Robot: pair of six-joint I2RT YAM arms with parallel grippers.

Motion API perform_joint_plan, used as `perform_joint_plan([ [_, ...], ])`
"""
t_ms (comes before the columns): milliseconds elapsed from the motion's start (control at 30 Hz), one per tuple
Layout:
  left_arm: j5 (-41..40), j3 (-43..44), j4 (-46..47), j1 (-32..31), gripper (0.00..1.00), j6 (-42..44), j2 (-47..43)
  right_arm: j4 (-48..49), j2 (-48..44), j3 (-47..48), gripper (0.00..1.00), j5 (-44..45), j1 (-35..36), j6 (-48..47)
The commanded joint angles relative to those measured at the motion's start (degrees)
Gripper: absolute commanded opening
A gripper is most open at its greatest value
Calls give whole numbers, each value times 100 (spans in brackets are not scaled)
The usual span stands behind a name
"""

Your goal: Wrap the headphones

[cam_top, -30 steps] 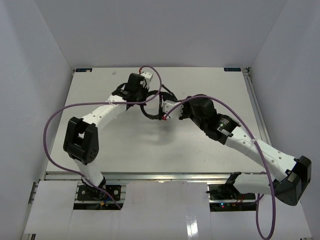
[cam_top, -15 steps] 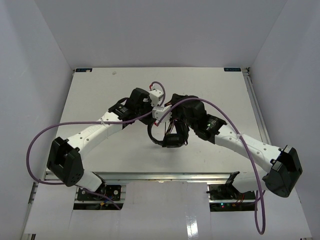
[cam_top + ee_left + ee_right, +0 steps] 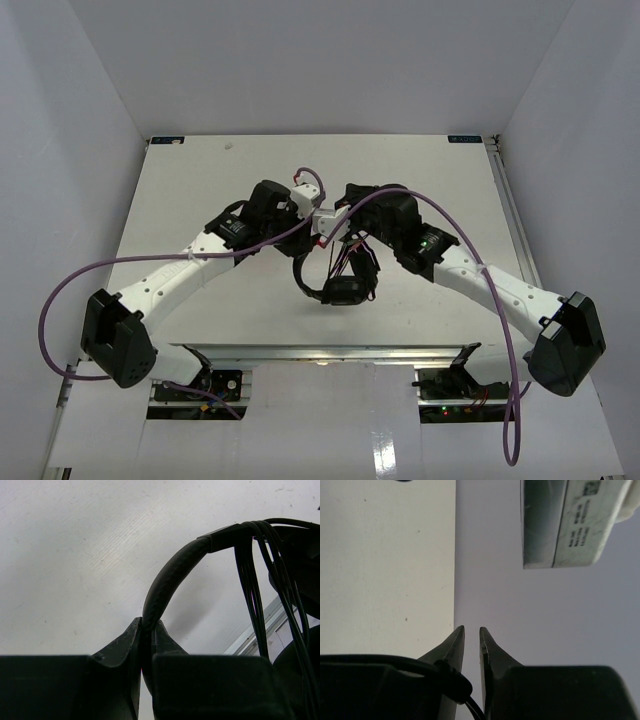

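Observation:
The black headphones (image 3: 342, 290) hang between the two arms above the middle of the table. My left gripper (image 3: 149, 624) is shut on their curved headband (image 3: 167, 580). Several turns of the thin black cable (image 3: 255, 590) lie across the headband near one ear cup (image 3: 300, 575). My right gripper (image 3: 472, 630) faces the back wall with its jaws a narrow gap apart and nothing between the tips. A loop of the cable (image 3: 452, 682) rests across its left finger near the base. From above, the left gripper (image 3: 303, 245) and the right gripper (image 3: 340, 228) are close together over the headphones.
Thick purple robot cables (image 3: 70, 290) arc off both arms. The left wrist's white camera box (image 3: 570, 520) is close in front of my right gripper. The table's metal front rail (image 3: 320, 352) runs just below the headphones, and grey walls stand on three sides.
The left arm has carried the headphones a little toward the near edge. The right jaws, shut a second ago, have parted a little.

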Motion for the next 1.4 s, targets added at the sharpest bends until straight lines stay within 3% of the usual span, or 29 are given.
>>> perform_joint_plan([
  [0,720,10,-41,-243,0,250,-628,-120,135,185,26,116,-377,562],
  [267,769,76,-41,-243,0,243,-645,-522,181,322,32,-680,-702,1193],
  [533,787,316,-145,-243,0,193,-823,-1322,284,629,32,-2313,-1547,2083],
  [733,806,558,-217,-243,0,127,-839,-1464,223,544,32,-3352,-1756,2504],
  [1000,105,793,-253,-243,0,57,-767,-1447,47,253,33,-3791,-1854,2881],
  [1233,-582,1000,-355,-214,0,7,-520,-1438,44,-87,65,-3399,-2302,3085],
  [1367,-576,1147,-303,-169,0,-105,-335,-1455,-11,-297,77,-3378,-2453,3175],
])
